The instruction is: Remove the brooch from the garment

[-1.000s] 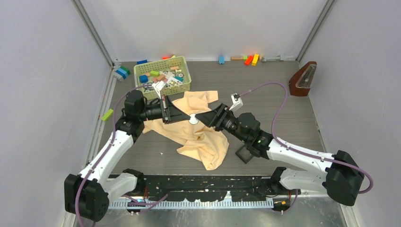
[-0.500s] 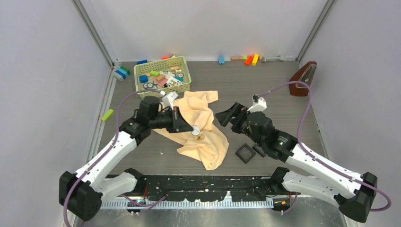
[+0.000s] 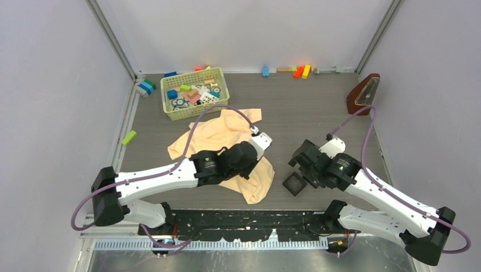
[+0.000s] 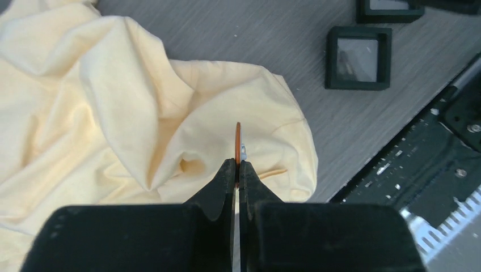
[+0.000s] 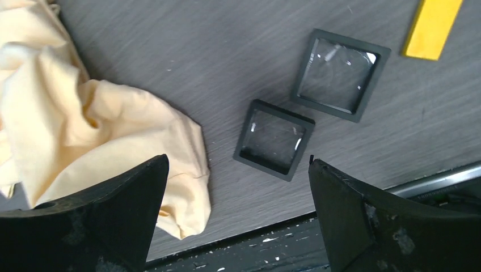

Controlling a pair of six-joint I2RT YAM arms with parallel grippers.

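The peach-orange garment (image 3: pixel 218 133) lies crumpled mid-table, and also shows in the left wrist view (image 4: pixel 113 113) and the right wrist view (image 5: pixel 85 124). My left gripper (image 4: pixel 238 165) is shut on the brooch (image 4: pixel 238 141), a thin disc seen edge-on with an orange back, held above the garment's near right folds. In the top view the left gripper (image 3: pixel 248 160) hides the brooch. My right gripper (image 5: pixel 238 160) is open and empty above a small black square tray (image 5: pixel 274 139), to the right of the garment; it also shows in the top view (image 3: pixel 299 161).
A second black tray (image 5: pixel 340 74) and a yellow block (image 5: pixel 432 22) lie beside the first tray (image 3: pixel 294 183). A green basket (image 3: pixel 194 93) of blocks stands at the back left, a metronome (image 3: pixel 363 95) at the right wall, and loose blocks (image 3: pixel 300 71) along the back wall.
My left gripper has carried the brooch lower over the garment, toward the near right. My right gripper has left the brooch, drawn back to the right and now hangs over the black trays.
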